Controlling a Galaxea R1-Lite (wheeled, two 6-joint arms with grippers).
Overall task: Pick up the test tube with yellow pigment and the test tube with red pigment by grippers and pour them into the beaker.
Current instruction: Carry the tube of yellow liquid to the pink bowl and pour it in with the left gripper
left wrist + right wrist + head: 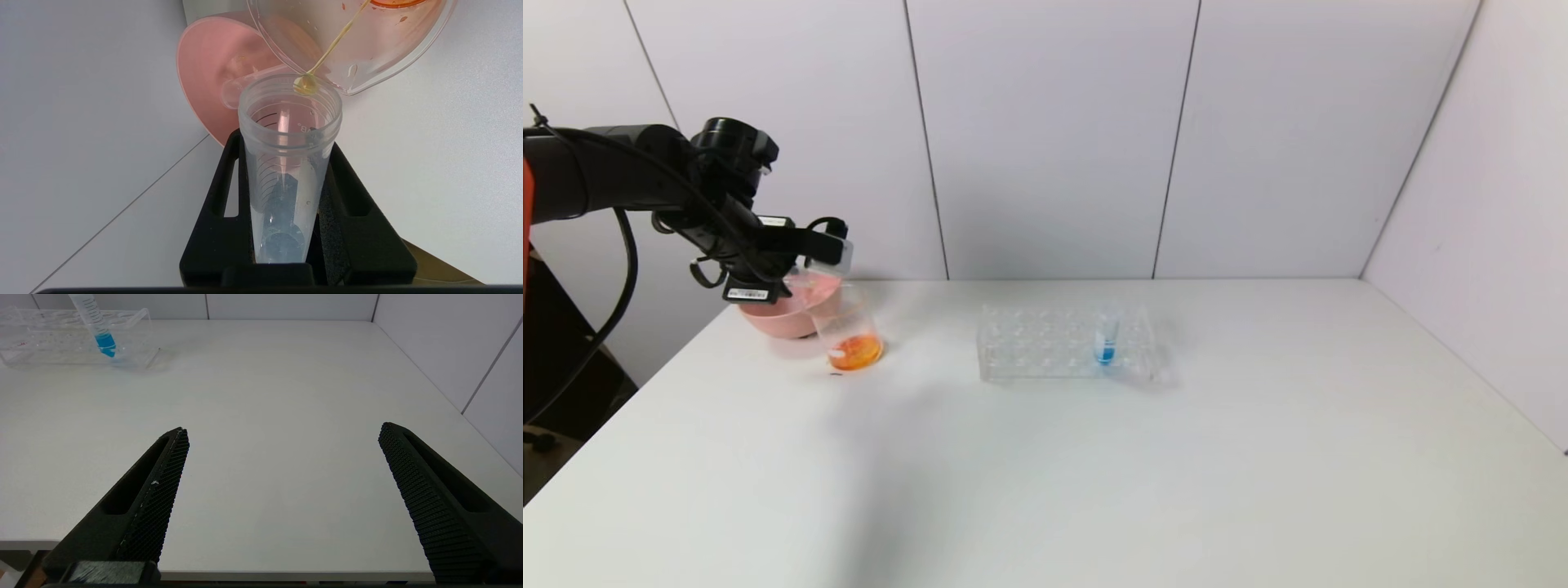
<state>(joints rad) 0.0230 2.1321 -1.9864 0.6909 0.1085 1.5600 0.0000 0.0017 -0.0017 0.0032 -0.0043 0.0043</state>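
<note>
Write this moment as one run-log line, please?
left gripper: shut on test tube, tipped over beaker, last yellow drip | right gripper: open, idle | blue tube: in rack

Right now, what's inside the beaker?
Orange liquid pooled at the bottom of the beaker, with a thin yellowish stream running in from the tube tipped by the left gripper. Nothing else visible inside.

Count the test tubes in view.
3, one unsure. Yellow tube, nearly empty, tipped at the beaker lip in the left end effector; blue tube standing in the rack; a likely third lying in the pink bowl, mostly hidden.
</note>
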